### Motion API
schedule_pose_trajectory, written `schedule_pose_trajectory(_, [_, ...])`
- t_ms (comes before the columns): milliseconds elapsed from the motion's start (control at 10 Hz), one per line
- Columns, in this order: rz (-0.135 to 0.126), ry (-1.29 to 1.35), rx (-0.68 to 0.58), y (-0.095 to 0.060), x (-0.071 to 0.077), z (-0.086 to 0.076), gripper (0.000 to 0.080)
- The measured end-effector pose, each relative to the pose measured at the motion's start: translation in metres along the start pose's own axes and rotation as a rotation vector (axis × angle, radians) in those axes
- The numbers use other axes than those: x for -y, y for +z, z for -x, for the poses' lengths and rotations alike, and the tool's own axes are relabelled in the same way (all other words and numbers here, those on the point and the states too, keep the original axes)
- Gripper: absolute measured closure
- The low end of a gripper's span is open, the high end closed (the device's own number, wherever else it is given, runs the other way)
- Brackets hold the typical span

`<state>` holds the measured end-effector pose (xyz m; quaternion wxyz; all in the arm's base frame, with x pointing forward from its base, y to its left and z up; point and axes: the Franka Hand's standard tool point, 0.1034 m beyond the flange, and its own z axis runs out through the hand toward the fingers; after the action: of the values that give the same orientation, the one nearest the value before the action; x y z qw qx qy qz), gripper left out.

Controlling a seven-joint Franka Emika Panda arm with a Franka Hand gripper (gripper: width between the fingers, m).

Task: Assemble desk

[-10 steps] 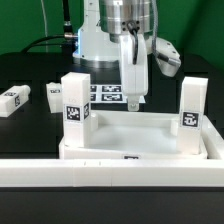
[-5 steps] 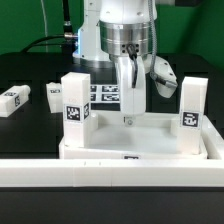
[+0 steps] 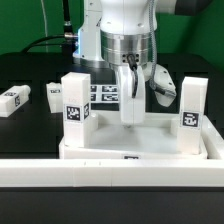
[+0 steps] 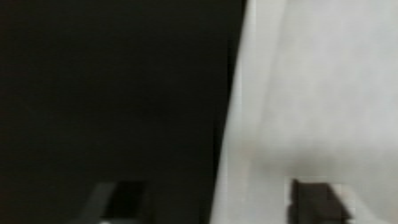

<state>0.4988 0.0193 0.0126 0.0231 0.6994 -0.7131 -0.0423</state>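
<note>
The white desk tabletop (image 3: 150, 137) lies rim up near the front. Two white tagged legs stand in its corner sockets, one at the exterior view's left (image 3: 75, 102) and one at its right (image 3: 193, 106). My gripper (image 3: 130, 116) hangs straight down over the tabletop's far rim, between the two legs, with its tips at rim height. In the wrist view my gripper (image 4: 217, 202) has its dark fingertips (image 4: 118, 200) wide apart, with the edge of a white surface (image 4: 329, 90) between them. The jaws hold nothing that I can see.
Two loose white legs lie on the black table at the exterior view's left (image 3: 12, 99) (image 3: 55, 92). My white wrist camera sits tilted behind my gripper. The marker board (image 3: 104, 93) lies behind the tabletop. A long white bar (image 3: 110, 172) spans the foreground.
My gripper has come down from above the tabletop to its far rim. The legs and tabletop have not moved.
</note>
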Motion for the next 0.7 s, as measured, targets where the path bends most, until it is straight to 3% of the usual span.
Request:
schedule_pose_trajectory(100, [-0.002,-0.002,0.001,-0.001,0.0014,0.0014,0.055])
schedule_pose_trajectory(200, [-0.001,-0.004,0.001,-0.0007,0.0011,0.0014,0.055])
schedule_pose_trajectory(300, [-0.006,0.0,-0.001,-0.0013,0.0021,-0.0003,0.0718])
schedule_pose_trajectory(700, [-0.006,-0.001,-0.002,-0.0014,0.0022,-0.0002,0.0723])
